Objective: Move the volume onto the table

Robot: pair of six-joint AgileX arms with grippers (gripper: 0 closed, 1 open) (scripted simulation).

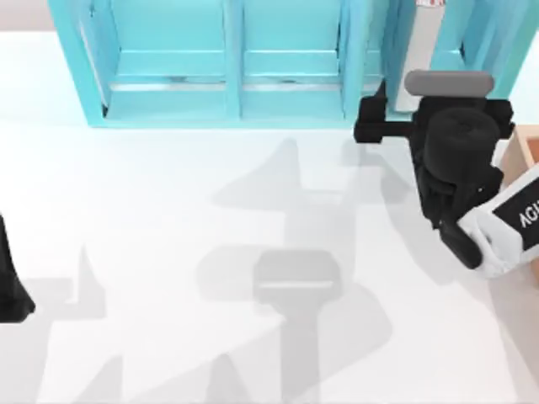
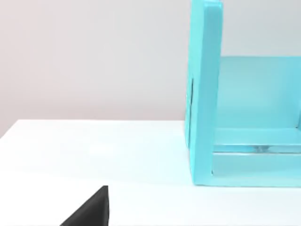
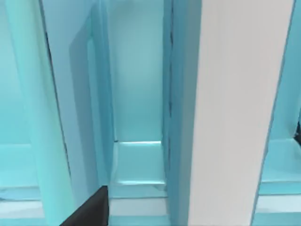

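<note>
The volume (image 1: 424,38) stands upright in the right-hand compartment of the teal shelf unit (image 1: 227,101), white page edges facing out and red marks at its top end. My right gripper (image 1: 404,109) is open at the front of that compartment, one black finger (image 1: 370,118) left of the book and apart from it. Up close in the right wrist view, the book's page edge (image 3: 240,113) is a broad white band, with one finger (image 3: 89,212) off to its side. My left gripper (image 1: 8,286) is parked open at the table's left edge.
The white table (image 1: 168,210) stretches bare in front of the shelf, crossed by arm shadows. An orange-brown wooden box (image 1: 529,147) pokes in at the right edge, behind my right arm. The left wrist view takes in the shelf's end wall (image 2: 204,94) and the tabletop (image 2: 94,150).
</note>
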